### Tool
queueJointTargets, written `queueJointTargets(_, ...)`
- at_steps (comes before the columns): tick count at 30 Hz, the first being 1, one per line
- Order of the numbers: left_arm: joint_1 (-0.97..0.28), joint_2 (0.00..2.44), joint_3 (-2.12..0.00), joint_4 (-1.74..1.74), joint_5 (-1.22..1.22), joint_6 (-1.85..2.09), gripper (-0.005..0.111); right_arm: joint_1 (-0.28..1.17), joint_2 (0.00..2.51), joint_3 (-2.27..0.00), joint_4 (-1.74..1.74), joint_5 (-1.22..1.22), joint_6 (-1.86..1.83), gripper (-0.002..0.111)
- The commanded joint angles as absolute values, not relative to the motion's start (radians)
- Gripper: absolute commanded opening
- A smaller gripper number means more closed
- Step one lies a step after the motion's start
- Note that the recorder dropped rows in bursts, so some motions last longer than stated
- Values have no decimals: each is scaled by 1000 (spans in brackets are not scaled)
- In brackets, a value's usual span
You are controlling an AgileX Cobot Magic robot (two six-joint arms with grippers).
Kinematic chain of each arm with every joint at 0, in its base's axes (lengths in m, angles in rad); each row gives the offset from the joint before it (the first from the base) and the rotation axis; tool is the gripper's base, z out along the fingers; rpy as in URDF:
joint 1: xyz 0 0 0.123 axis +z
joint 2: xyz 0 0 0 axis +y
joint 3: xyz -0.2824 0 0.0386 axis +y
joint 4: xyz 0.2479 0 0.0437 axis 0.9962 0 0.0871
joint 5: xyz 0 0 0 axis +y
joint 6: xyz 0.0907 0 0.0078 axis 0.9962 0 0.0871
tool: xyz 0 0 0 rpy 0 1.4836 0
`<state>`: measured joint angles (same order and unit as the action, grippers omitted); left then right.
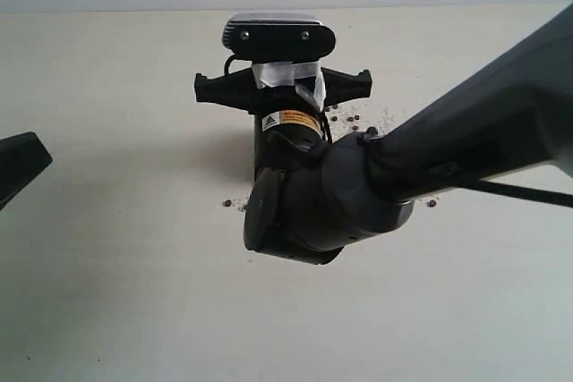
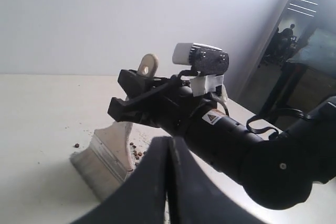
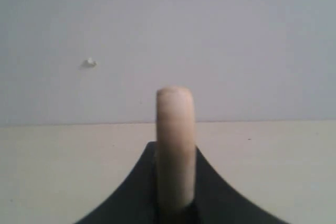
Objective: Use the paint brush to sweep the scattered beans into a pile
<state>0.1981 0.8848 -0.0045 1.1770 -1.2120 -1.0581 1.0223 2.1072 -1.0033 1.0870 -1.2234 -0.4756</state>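
Observation:
My right gripper [image 3: 175, 153] is shut on the cream handle of the paint brush [image 3: 175, 140]. In the left wrist view the brush stands tilted, with its handle end [image 2: 148, 65] up and its silver ferrule [image 2: 107, 153] and pale bristles [image 2: 88, 169] down on the table. A small cluster of beans [image 2: 137, 153] lies beside the ferrule, and one bean [image 2: 76, 145] sits apart. More beans [image 1: 347, 119] show behind the right arm in the exterior view, and a few [image 1: 229, 203] beside it. The arm hides the brush and any pile there. My left gripper [image 2: 168, 141] is shut and empty, at the far left [image 1: 20, 164].
The right arm [image 1: 466, 140] reaches across the middle of the pale table [image 1: 134, 292] from the right. One stray bean [image 1: 431, 203] lies under the arm. Fine white grains [image 1: 387, 117] are sprinkled near the far beans.

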Motion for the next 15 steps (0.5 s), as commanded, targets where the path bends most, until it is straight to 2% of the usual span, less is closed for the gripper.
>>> queueJointTargets(1, 200, 879, 0, 1169, -1221, -1066, 0, 1021, 2089, -1007, 1132, -1221, -674, 0)
queueJointTargets(15, 200, 879, 0, 1169, -1221, -1066, 0, 1013, 1978, -1007, 1046, -1221, -503, 0)
